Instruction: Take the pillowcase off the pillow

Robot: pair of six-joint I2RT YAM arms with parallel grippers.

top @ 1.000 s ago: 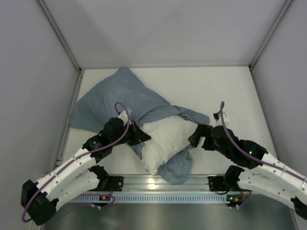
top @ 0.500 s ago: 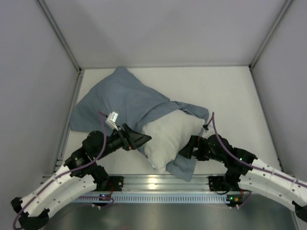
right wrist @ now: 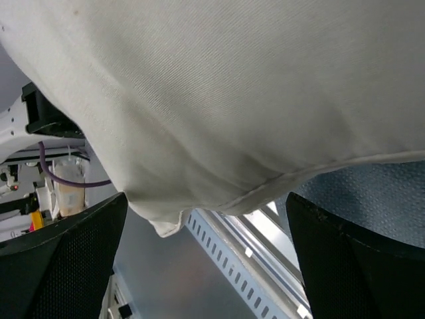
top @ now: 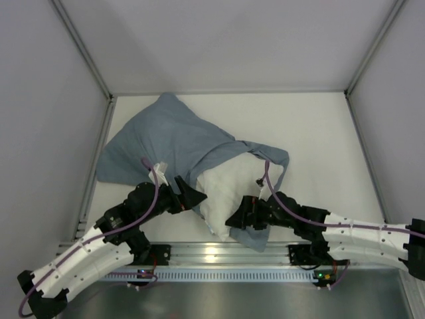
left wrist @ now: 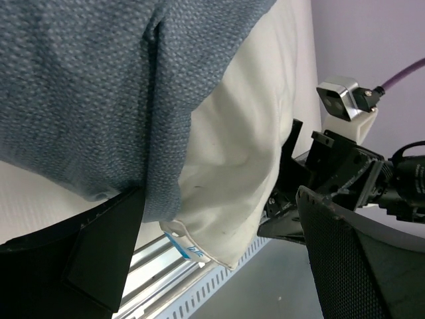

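- pillowcase (top: 166, 136): limp, light cloth with a coarse weave, so probably grippy; I expect it to bunch and drag rather than slide clean.
- Most of it lies slack on the desk (top: 319, 133), beyond and to the outer side of the left jaws. Its open end is draped over the far part of the pillow (top: 229, 189), and a flap lies under the right jaws.
- pillow: plump, squashy and likely light. A pinch on the fat middle would probably slip, so the seamed corner looks like the better hold.
- The pillow's near end is bare and sits between the two sets of jaws, close to the rail (top: 219, 251).
- Best hold for the pillowcase, as I judge it: the hem at the open end (doubled cloth, less stretch), right in front of the left jaws.
- left jaws: spread wide and gripping nothing. The hem and the pillow corner with the blue label (left wrist: 189, 251) hang between them; the cloth is close to the inner faces, contact unclear.
- right jaws: spread wide and gripping nothing. The pillow's seamed bottom edge bulges into the gap from above, with pillowcase cloth showing by one jaw.
- Neither pair is closed on cloth, so a hold has yet to be taken.
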